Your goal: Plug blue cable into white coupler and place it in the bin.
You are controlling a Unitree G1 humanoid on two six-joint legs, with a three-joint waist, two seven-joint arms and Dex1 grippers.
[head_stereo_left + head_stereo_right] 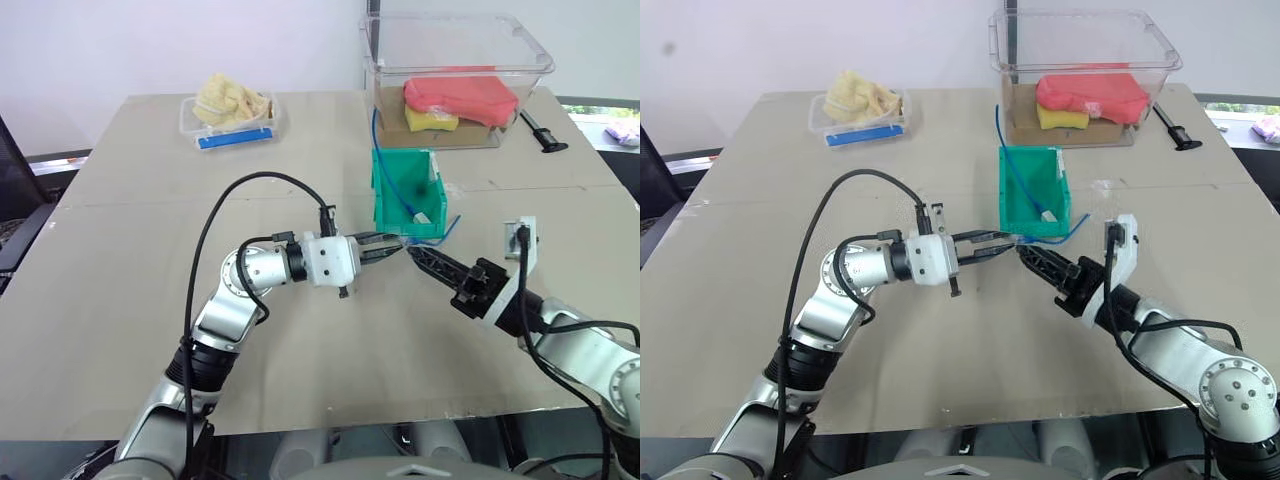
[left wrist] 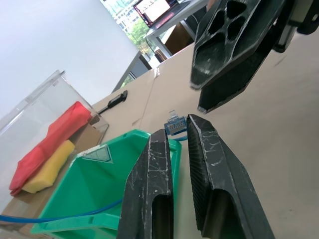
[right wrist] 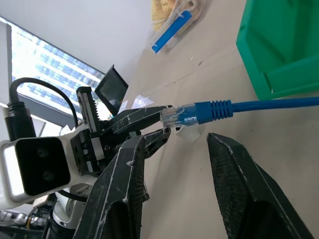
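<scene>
- The bin [image 1: 405, 190], a small green one, stands on the counter [image 1: 120, 260] toward the far side, and I'll use it as the landmark.
- The blue cable [image 3: 259, 105] runs out of the bin's low front and trails onto the counter just in front of it; another stretch rises from the bin's rear toward the clear tub [image 1: 455, 75] right behind it.
- The cable's clear plug [image 3: 175, 115] is pinched at the tip of the left pincer [image 1: 395, 247], which is clamped together on it just in front of the bin's near left corner, lying level and pointing across the bin's front.
- In the right wrist view a small whitish piece sits just under the plug at those fingertips; I cannot tell whether it is the white coupler.
- The right pincer [image 1: 425, 262] sits just in front of the bin too, its tips close to the left one's and angled toward the bin. Its fingers [image 3: 234, 189] stand apart with nothing between them, the plug hanging ahead of the gap.
- Inside the clear tub lie a red cloth [image 1: 460, 97] and a yellow sponge [image 1: 432, 120].
- Well off to the left of the bin, at the counter's far side, a shallow clear tray [image 1: 232, 120] with a blue lid holds something pale yellow.
- A black tool [image 1: 540, 135] lies on the counter beyond the bin to the right, beside the tub.
</scene>
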